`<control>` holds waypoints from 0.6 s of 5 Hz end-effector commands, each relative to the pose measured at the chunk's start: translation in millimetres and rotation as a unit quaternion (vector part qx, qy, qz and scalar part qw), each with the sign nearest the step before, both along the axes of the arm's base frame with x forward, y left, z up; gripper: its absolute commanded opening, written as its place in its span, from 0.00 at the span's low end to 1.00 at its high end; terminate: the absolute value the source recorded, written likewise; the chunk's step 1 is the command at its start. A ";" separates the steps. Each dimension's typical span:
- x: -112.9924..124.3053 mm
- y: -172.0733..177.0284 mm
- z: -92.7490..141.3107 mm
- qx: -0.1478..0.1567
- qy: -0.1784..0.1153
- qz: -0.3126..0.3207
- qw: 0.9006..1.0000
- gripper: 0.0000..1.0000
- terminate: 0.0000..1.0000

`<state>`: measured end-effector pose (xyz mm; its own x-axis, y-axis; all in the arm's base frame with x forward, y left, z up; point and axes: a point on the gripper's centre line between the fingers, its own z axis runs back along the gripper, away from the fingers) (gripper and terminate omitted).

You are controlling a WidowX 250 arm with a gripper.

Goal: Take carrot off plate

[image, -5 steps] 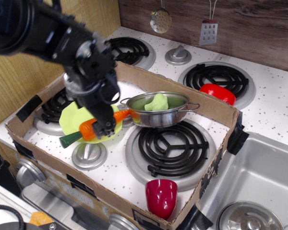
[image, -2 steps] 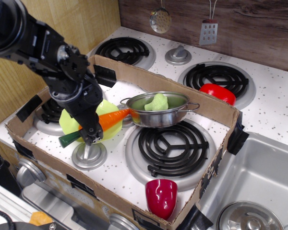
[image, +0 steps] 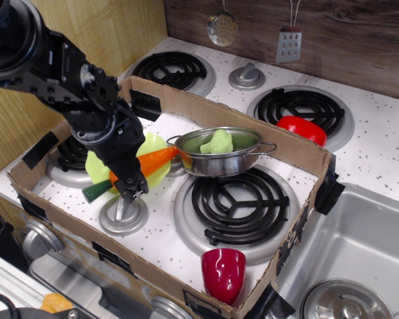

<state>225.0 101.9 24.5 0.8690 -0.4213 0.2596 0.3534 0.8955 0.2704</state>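
Carrot (image: 156,161) lies slantwise over the plate (image: 97,166), green stem near-left, tip far-right toward the pot (image: 221,161). Gripper (image: 130,189) (jaws hidden) is over it; cannot tell whether it grips it.

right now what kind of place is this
Most likely a toy kitchen set up for robot practice: a white stove top with coil burners, a steel sink at the right, and utensils hanging on the wood-look back wall. Plastic food like the carrot suggests play gear.
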 end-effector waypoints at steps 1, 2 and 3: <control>13.8 5.7 19.7 0.009 -0.011 -0.001 1.000 0.00 0.00; 13.8 3.8 25.5 0.012 -0.010 0.006 1.000 0.00 0.00; 12.3 5.1 35.6 0.021 -0.008 0.010 1.000 0.00 0.00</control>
<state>225.1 106.2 45.3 0.8851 -0.4113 0.2179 0.3464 0.8947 0.2820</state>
